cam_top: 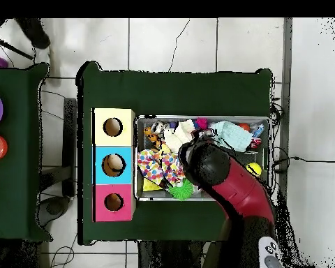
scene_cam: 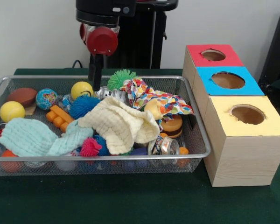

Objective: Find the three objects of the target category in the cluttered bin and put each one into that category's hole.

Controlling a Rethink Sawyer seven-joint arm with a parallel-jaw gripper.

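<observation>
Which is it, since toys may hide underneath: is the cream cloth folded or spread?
Spread but rumpled: the cream cloth lies draped across the middle of the bin, showing no neat folds.

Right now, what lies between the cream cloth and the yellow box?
Front view: a toy burger, small cans and the bin's wire wall lie between cream cloth and yellow box.

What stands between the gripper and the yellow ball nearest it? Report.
Nothing visible. The gripper hangs just beside that yellow ball at the bin's far side, and the ball lies uncovered, clear of the cream cloth.
</observation>
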